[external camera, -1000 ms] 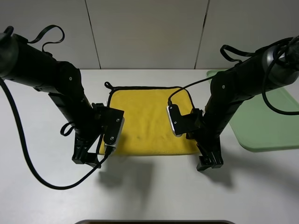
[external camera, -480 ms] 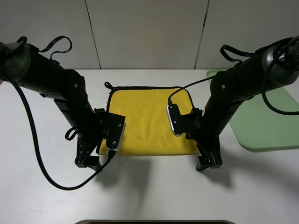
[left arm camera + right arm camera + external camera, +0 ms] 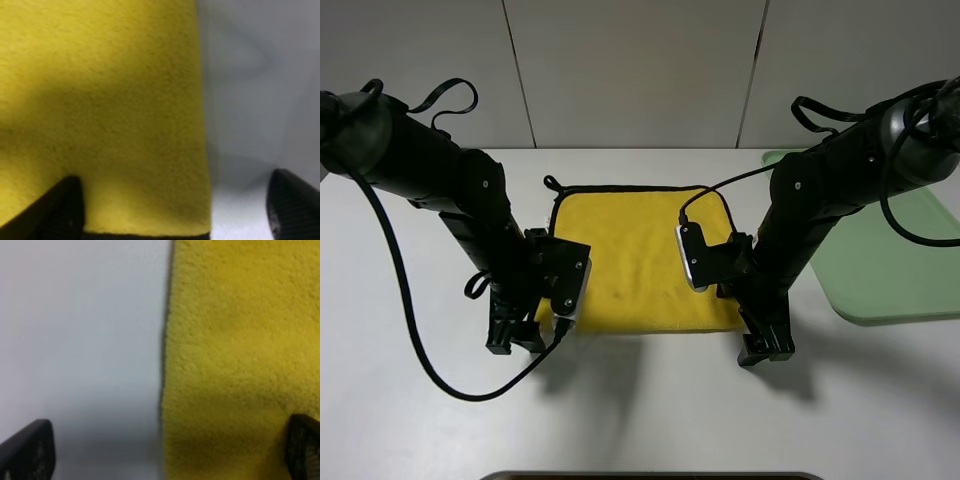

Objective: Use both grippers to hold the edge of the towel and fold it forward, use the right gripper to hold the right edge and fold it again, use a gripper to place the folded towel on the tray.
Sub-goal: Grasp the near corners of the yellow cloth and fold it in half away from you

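Observation:
The yellow towel (image 3: 635, 255) with black edging lies flat on the white table. My left gripper (image 3: 517, 338) is low at its near-left corner. In the left wrist view the towel (image 3: 100, 100) fills most of the frame. The left gripper (image 3: 175, 210) is open, with one fingertip (image 3: 62, 205) over the cloth and the other over bare table. My right gripper (image 3: 764, 347) is low at the near-right corner. In the right wrist view it (image 3: 165, 450) is open and straddles the towel's edge (image 3: 167, 365). The pale green tray (image 3: 890, 250) sits at the right.
A small black loop (image 3: 551, 183) sticks out from the towel's far-left corner. Black cables hang from both arms, one trailing over the table at the near left (image 3: 430, 375). A dark edge (image 3: 650, 476) shows at the table's front.
My left gripper has moved slightly down at the towel's near-left corner. The right arm has stayed nearly still. The towel has not moved.

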Action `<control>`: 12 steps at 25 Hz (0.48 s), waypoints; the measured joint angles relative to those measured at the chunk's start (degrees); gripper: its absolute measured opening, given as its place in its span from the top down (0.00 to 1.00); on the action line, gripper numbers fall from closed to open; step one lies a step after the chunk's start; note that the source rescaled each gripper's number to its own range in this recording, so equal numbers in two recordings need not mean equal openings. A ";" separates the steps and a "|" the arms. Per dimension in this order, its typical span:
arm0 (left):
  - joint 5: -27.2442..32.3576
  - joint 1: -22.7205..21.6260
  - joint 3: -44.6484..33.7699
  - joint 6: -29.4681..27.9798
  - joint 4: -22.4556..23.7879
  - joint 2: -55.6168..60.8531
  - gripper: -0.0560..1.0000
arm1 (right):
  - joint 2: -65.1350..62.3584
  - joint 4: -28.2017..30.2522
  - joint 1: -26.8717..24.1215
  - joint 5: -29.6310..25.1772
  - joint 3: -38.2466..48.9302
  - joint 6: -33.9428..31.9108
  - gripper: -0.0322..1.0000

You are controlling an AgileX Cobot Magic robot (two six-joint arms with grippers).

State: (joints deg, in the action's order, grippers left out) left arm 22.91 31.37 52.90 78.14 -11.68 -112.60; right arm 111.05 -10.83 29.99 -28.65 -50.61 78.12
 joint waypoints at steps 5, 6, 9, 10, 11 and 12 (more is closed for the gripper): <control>-0.47 0.00 0.12 0.00 -0.36 -0.16 0.51 | 0.00 -0.27 0.00 0.11 0.00 0.00 0.00; -0.52 0.00 0.12 0.00 -0.38 -0.22 0.57 | 0.00 -0.49 0.00 0.17 0.00 0.00 0.00; -1.08 0.00 0.12 0.00 -0.43 -0.26 0.72 | 0.00 -1.17 0.00 0.29 0.00 0.06 0.00; -1.36 0.00 0.12 0.00 -0.43 -0.26 0.77 | 0.00 -1.18 0.00 0.35 0.00 0.06 0.01; -1.67 0.00 0.12 0.00 -0.43 -0.26 0.82 | 0.00 -1.38 0.00 0.34 0.00 0.06 0.02; -1.96 0.00 0.12 0.00 -0.38 -0.26 0.85 | 0.00 -1.51 0.00 0.41 0.00 0.06 0.04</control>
State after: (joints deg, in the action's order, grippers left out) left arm 20.95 31.37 53.02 78.14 -12.05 -112.87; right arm 111.05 -12.34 29.99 -28.24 -50.61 78.18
